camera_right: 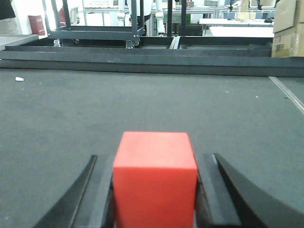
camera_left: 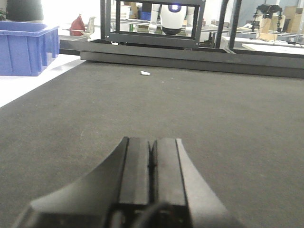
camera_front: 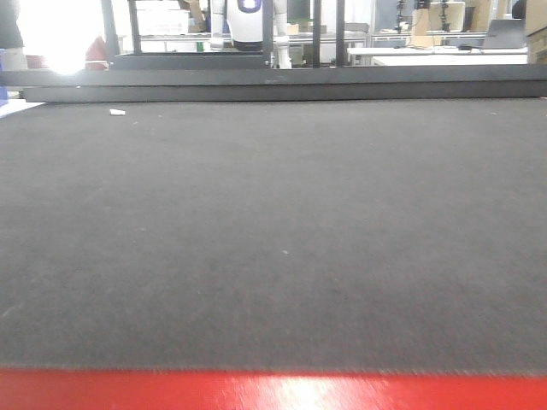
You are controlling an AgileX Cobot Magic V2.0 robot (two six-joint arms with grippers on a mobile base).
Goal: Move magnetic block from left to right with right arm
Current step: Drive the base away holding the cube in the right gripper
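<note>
In the right wrist view the red magnetic block [camera_right: 155, 178] fills the space between the two black fingers of my right gripper [camera_right: 155, 164], which press flat against its sides above the dark felt mat [camera_right: 142, 104]. In the left wrist view my left gripper [camera_left: 152, 142] hovers low over the mat, its two pads pressed together with nothing between them. The front view shows neither gripper nor the block, only the mat [camera_front: 273, 231].
A small white scrap [camera_front: 117, 112] lies near the mat's far left edge. A blue plastic bin [camera_left: 26, 47] stands off the mat at the left. Black metal rails and a frame [camera_right: 142, 52] run along the far edge. A red strip [camera_front: 273, 391] borders the near edge.
</note>
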